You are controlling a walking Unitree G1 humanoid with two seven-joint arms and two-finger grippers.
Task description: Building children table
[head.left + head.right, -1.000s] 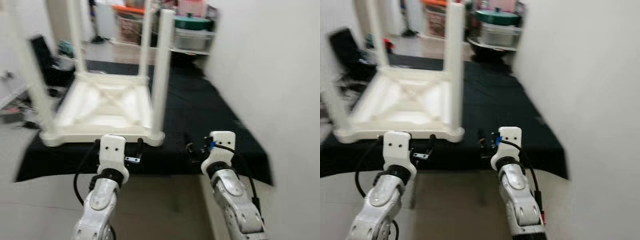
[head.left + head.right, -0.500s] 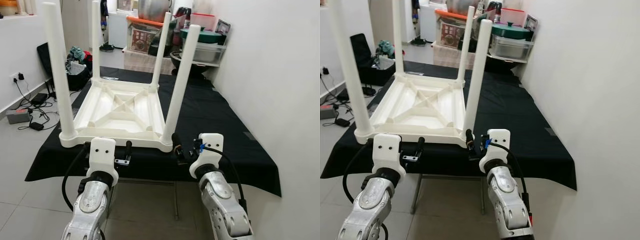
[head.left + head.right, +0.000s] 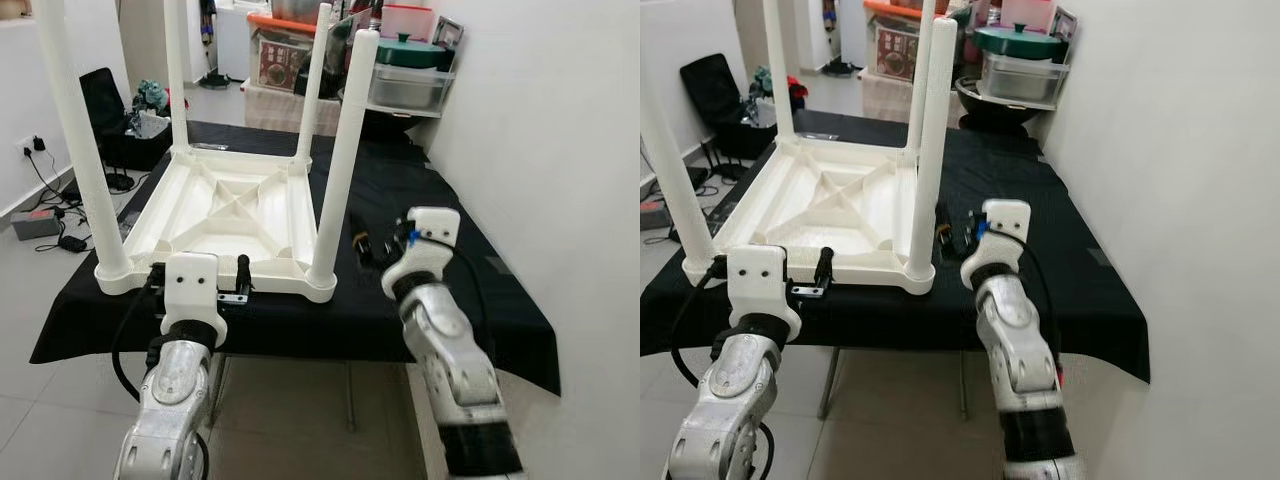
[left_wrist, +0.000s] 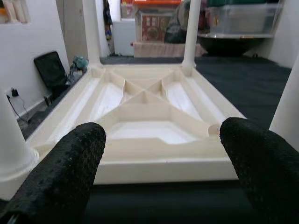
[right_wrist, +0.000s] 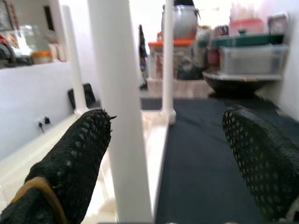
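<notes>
Closing in on upturned white children's table [image 3: 225, 210], four legs up, on black-draped worktop [image 3: 440, 215]: right hand [image 3: 368, 245] spread wide beside near-right leg [image 3: 338, 160], left hand [image 3: 205, 285] released at near edge; advisable to centre leg between fingers before clenching.

The children table [image 3: 230, 215] lies upside down on the cloth-covered bench [image 3: 420, 200], toward its left part, with four legs pointing up. The near right leg [image 3: 340, 160] stands at the front corner, and the near left leg [image 3: 80, 150] at the other front corner. The left gripper [image 3: 200, 275] is just before the front edge of the table top, between these two legs. The right gripper [image 3: 375, 245] is over the bench, just to the right of the near right leg, its fingers spread. Behind the bench stand storage boxes [image 3: 285, 55] and a pot [image 3: 410, 50]. A wall [image 3: 560, 150] is to the right of the bench, and cables [image 3: 60, 215] lie on the floor at the left.
</notes>
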